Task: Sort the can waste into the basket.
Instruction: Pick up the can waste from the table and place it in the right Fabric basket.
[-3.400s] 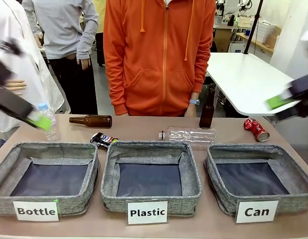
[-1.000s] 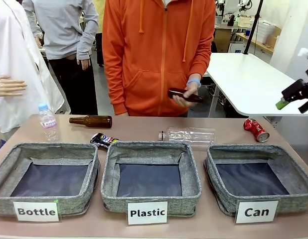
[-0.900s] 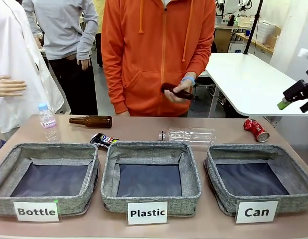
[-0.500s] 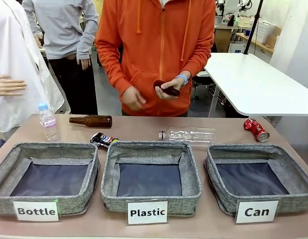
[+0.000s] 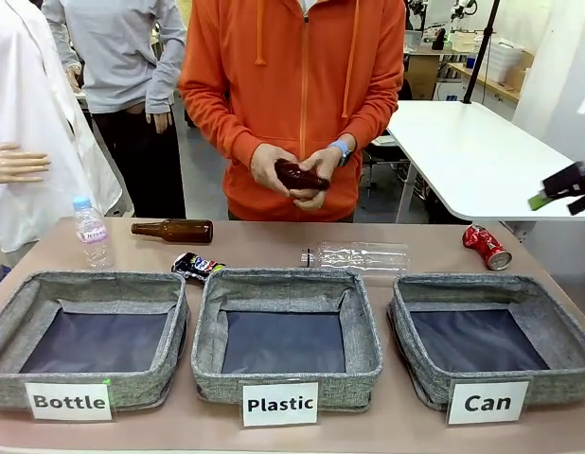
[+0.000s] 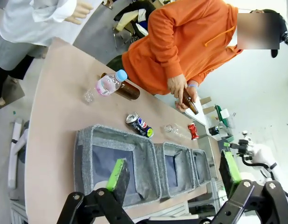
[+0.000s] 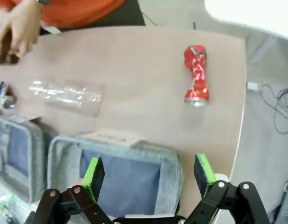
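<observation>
The Can basket (image 5: pixel 425 383) is sitting at the table's (image 5: pixel 264 248) near right corner. One crushed can (image 5: pixel 487 246) is lying behind it, by the far right corner. The other can (image 5: pixel 196 266) is lying just behind the Bottle basket (image 5: pixel 141 388).

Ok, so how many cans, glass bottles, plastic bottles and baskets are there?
Crushed cans: 2, red can, dark printed can.
Brown glass bottles: 2, tabletop brown bottle, hand-held brown bottle.
Clear plastic bottles: 2, upright plastic bottle, lying plastic bottle.
Grey baskets: 3, Bottle basket, Plastic basket, Can basket.
Total: 9.
</observation>
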You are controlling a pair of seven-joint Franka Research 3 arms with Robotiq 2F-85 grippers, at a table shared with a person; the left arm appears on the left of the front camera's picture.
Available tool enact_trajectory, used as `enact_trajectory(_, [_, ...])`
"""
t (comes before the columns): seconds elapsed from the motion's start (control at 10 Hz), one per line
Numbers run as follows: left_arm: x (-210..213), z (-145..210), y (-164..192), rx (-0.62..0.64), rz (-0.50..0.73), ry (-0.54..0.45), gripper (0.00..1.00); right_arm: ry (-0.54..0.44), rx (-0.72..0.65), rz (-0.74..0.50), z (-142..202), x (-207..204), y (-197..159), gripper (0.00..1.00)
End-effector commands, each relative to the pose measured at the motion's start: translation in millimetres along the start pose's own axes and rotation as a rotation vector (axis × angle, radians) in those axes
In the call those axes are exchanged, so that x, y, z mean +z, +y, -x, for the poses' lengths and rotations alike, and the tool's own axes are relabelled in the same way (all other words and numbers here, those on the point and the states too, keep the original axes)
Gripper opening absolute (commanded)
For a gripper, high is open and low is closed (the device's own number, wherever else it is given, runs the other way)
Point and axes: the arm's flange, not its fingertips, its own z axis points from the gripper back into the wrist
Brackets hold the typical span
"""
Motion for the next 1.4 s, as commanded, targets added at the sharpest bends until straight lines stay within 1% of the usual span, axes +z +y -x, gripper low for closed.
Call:
enact_trajectory(0.0, [1, -1, -1, -0.022, 0.018, -0.011, 1.0, 0.067, 0.05, 0.105, -30, -36, -5, 1.0])
enact_trajectory(0.1, [1, -1, -1, -0.022, 0.018, -0.011, 1.0, 0.09, 0.055, 0.141, -38, -52, -6, 1.0])
enact_trajectory(0.2, [1, -1, -1, -0.022, 0.018, -0.011, 1.0, 0.095, 0.028, 0.162, -45, -63, -7, 1.0])
enact_trajectory(0.3, [1, -1, -1, -0.022, 0.018, -0.011, 1.0, 0.056, -0.093, 0.129, -43, -52, -1, 1.0])
enact_trajectory(0.4, [1, -1, -1, -0.022, 0.018, -0.011, 1.0, 0.083, 0.064, 0.11, -31, -68, -3, 1.0])
enact_trajectory(0.5, [1, -1, -1, -0.022, 0.018, -0.011, 1.0, 0.083, 0.064, 0.11, -31, -68, -3, 1.0])
enact_trajectory(0.6, [1, -1, -1, -0.022, 0.018, -0.011, 1.0, 0.082, 0.008, 0.122, -38, -73, -7, 1.0])
enact_trajectory(0.7, [1, 0, 1, 0.0, 0.0, -0.001, 1.0, 0.105, 0.04, 0.154, -43, -84, -14, 1.0])
enact_trajectory(0.8, [41, -15, -18, 0.004, -0.043, -0.006, 1.0, 0.129, 0.073, 0.173, -54, -99, -18, 1.0])
enact_trajectory(0.9, [80, -23, -31, 0.055, -0.028, 0.023, 1.0, 0.145, 0.079, 0.227, -68, -118, -23, 1.0])
enact_trajectory(1.0, [103, -24, -40, 0.022, -0.048, 0.031, 1.0, 0.145, 0.073, 0.269, -77, -132, -26, 1.0])
enact_trajectory(1.2, [112, -16, -45, 0.063, -0.017, 0.042, 1.0, 0.148, 0.094, 0.32, -92, -160, -30, 1.0])
enact_trajectory(1.3, [106, -4, -41, 0.112, 0.023, 0.071, 1.0, 0.151, 0.107, 0.34, -99, -176, -35, 1.0])
